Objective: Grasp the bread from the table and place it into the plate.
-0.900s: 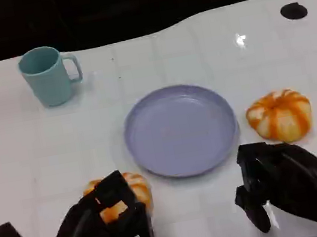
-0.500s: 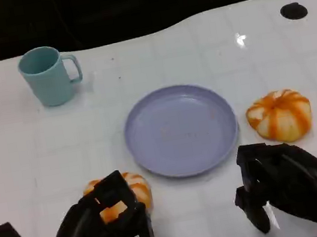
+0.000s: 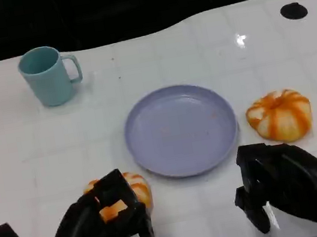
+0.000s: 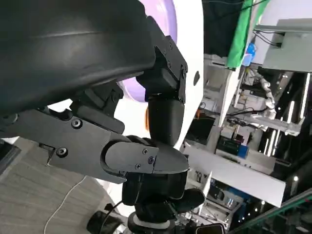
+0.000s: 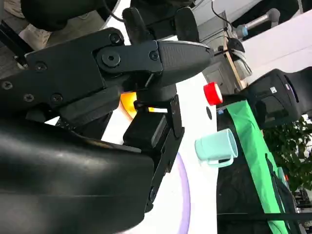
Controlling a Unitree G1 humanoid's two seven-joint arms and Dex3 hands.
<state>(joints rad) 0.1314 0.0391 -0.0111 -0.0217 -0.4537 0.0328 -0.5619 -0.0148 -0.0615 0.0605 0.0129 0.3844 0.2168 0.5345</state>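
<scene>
Two black many-fingered hands sit low at the near edge of the white tiled table (image 3: pixel 23 147). The left hand (image 3: pixel 101 228) hovers in front of a round orange-and-white striped bread roll (image 3: pixel 135 187) near the table's near left part, its fingers (image 3: pixel 112 190) closed without touching the roll, with a patch of orange crust showing between them; the roll rests on the table surface, just beside the near-left rim of the plate but not in it. The right hand (image 3: pixel 285 185) hovers at the near right part with its fingers bent downward and nothing in them, though whether they are fully closed I cannot tell.

Between the hands and farther in lies the round lilac plastic plate (image 3: pixel 180 129), flat at the middle of the table. A second orange-and-white striped bread roll (image 3: pixel 280 115) sits just beside the plate's right rim, beyond the right hand and apart from it. A pale teal mug (image 3: pixel 48 75) with its handle turned toward the plate stands upright near the far left corner. A small black round spot (image 3: pixel 293 11) lies near the far right corner.
</scene>
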